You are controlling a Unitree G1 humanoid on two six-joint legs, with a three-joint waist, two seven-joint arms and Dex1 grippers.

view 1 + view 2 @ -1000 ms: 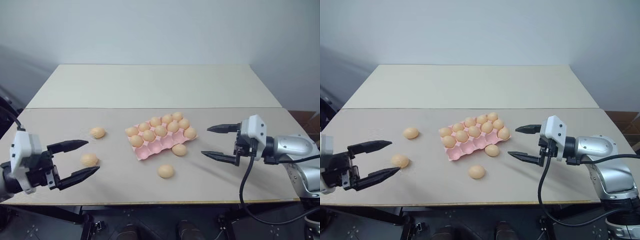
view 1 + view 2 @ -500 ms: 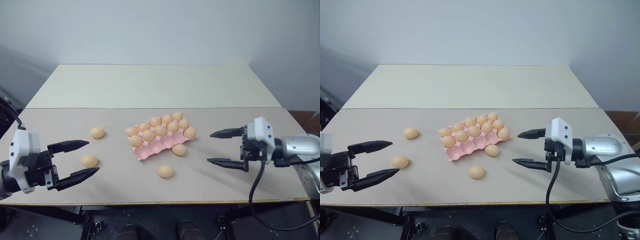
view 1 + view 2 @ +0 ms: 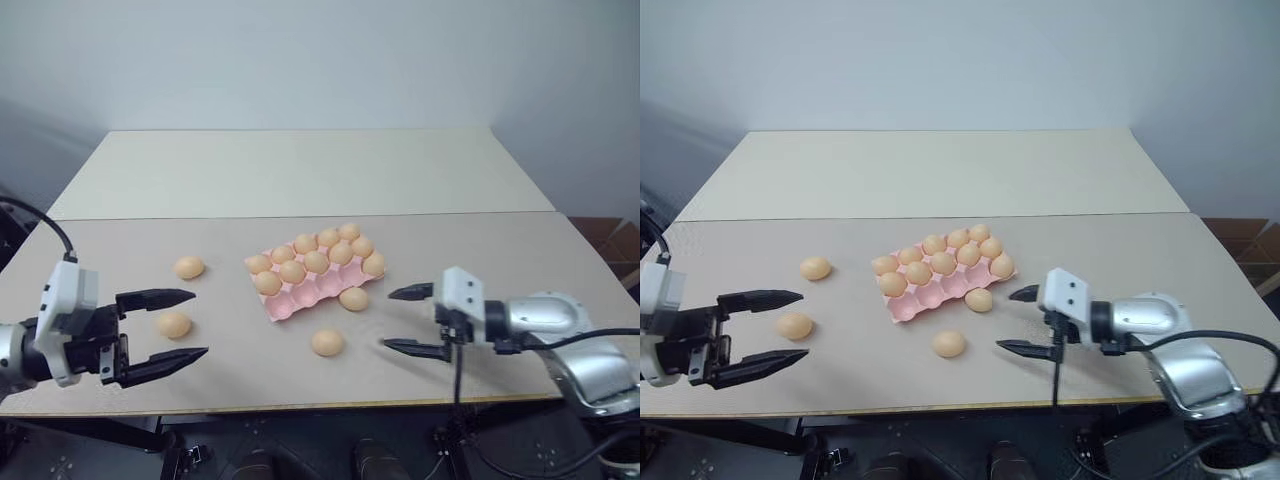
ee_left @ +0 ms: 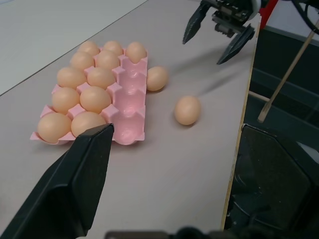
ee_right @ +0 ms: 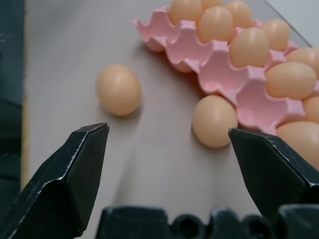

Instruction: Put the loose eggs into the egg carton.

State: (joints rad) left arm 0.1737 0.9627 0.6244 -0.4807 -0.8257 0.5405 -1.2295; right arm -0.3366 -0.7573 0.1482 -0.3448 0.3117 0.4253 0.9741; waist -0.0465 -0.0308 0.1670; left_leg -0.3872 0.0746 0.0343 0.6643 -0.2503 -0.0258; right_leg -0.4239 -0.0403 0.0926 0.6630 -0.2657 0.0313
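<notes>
Right tool [image 3: 396, 318] gapes wide and empty near two loose eggs [image 3: 328, 342].

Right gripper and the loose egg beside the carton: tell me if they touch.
Apart. The right wrist view shows the egg lying on the table between and beyond the open right gripper, touching neither finger.

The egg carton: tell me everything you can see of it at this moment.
The egg carton is a lidless pink moulded tray with scalloped edges, lying flat and skewed near the middle of the table. It holds eleven orange-tan eggs; four near cups are empty. One loose egg lies against its near edge. Neither gripper touches it.
</notes>
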